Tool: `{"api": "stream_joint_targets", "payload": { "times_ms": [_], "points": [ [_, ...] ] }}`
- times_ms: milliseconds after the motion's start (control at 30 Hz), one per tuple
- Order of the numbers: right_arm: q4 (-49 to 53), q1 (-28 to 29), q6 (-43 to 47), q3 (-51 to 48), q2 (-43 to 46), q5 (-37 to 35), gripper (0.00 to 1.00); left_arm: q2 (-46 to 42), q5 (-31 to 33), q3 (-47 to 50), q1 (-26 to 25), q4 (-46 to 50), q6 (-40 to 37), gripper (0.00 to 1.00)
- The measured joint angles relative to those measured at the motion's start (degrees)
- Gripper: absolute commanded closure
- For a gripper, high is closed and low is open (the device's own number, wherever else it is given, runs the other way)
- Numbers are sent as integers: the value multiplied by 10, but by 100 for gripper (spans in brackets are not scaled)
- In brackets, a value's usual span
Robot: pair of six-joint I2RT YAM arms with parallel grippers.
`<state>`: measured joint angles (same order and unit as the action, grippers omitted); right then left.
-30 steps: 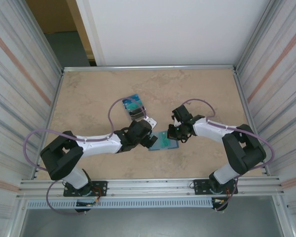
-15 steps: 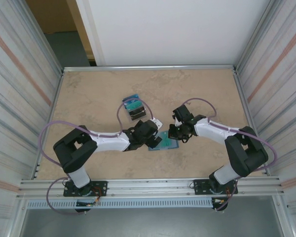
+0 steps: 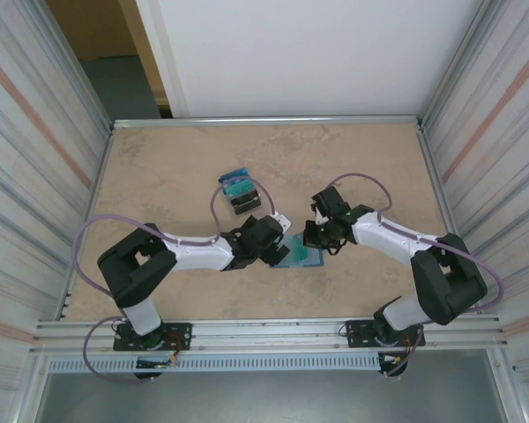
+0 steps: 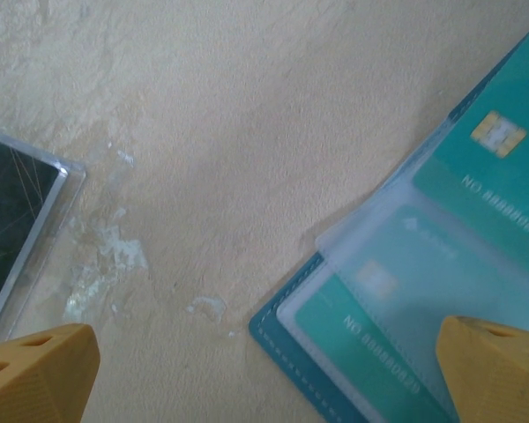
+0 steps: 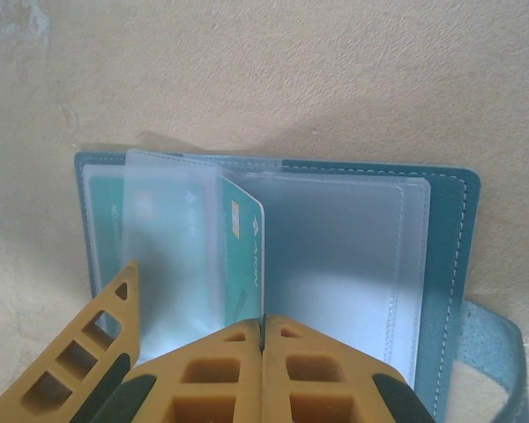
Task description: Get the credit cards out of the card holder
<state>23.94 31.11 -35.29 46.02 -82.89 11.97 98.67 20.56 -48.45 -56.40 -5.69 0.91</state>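
Observation:
The card holder (image 3: pixel 303 256) lies open on the table between my two arms, its teal cover (image 5: pixel 450 256) flat and its clear sleeves fanned. My right gripper (image 5: pixel 263 319) is shut on the near edge of a teal-green credit card (image 5: pixel 244 251), which stands upright over the sleeves (image 5: pixel 335 256). More teal credit cards (image 4: pixel 370 330) sit inside the frosted sleeves. My left gripper (image 4: pixel 264 357) is open and hangs low over the holder's corner (image 4: pixel 278 322), with one fingertip (image 4: pixel 489 361) above the sleeves and the other over bare table. From above, the left gripper (image 3: pixel 279 250) is at the holder's left edge and the right gripper (image 3: pixel 315 239) at its top.
A small black piece with blue-green cards (image 3: pixel 239 194) lies further back on the table. A clear case edge (image 4: pixel 26 229) is to the left of the left gripper. A small white piece (image 3: pixel 273 217) lies beside the left wrist. Metal walls enclose the tabletop.
My left arm has swung right and brought its open gripper up to the card holder's left edge. The right gripper, still shut, has shifted slightly.

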Motion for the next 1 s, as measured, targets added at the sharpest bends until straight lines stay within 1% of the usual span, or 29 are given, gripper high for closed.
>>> {"api": "stream_joint_targets", "payload": {
  "times_ms": [400, 733, 900, 1000],
  "points": [
    [6, -13, 0, -12, 33, 4, 100, -18, 5, 22, -5, 4, 15, 1],
    [0, -15, 0, -21, 35, 15, 100, -39, 5, 22, -19, 20, 13, 1],
    [-1, -15, 0, -21, 34, 17, 97, -38, 5, 12, -19, 20, 6, 1],
    [-3, -15, 0, -21, 34, 17, 94, -23, 5, -5, -19, 14, 3, 1]
  ]
}}
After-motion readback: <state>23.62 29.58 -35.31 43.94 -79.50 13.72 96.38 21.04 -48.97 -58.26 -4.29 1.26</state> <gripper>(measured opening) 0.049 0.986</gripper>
